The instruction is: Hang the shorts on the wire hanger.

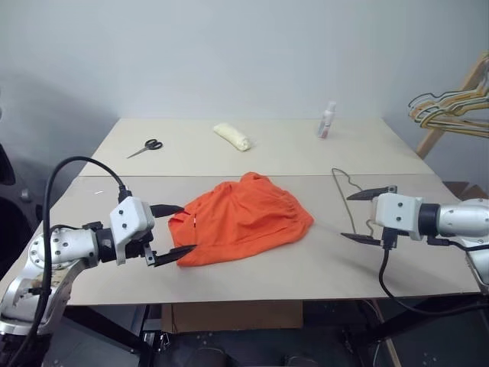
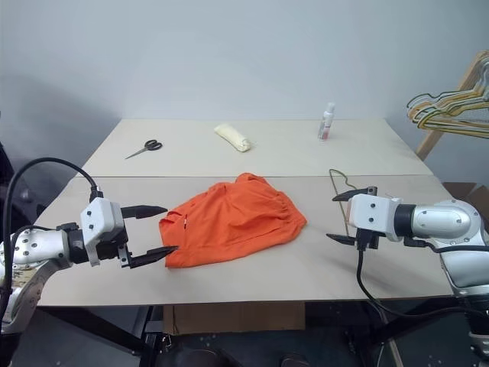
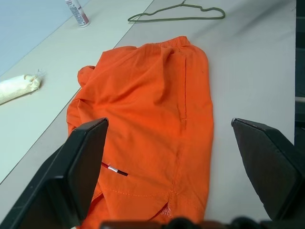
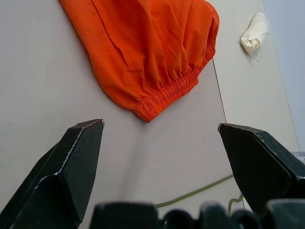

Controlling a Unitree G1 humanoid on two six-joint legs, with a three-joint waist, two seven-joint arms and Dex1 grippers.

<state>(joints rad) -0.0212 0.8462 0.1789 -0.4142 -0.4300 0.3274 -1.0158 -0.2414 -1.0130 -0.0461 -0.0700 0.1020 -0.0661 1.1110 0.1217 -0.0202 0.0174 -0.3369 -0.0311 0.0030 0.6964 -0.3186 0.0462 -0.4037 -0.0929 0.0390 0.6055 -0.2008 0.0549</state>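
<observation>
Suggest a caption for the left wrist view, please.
Open left gripper facing bright orange cloth shorts; thin wire hanger beyond.

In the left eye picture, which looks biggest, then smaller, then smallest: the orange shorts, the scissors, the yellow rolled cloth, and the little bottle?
1. shorts, by far
2. yellow rolled cloth and scissors: look about alike, too close to rank
3. bottle, though these three lie farther back

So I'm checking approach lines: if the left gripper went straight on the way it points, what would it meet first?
Most likely the shorts: the open left gripper points at their near edge, nothing between. Its height above the table is unclear.
</observation>
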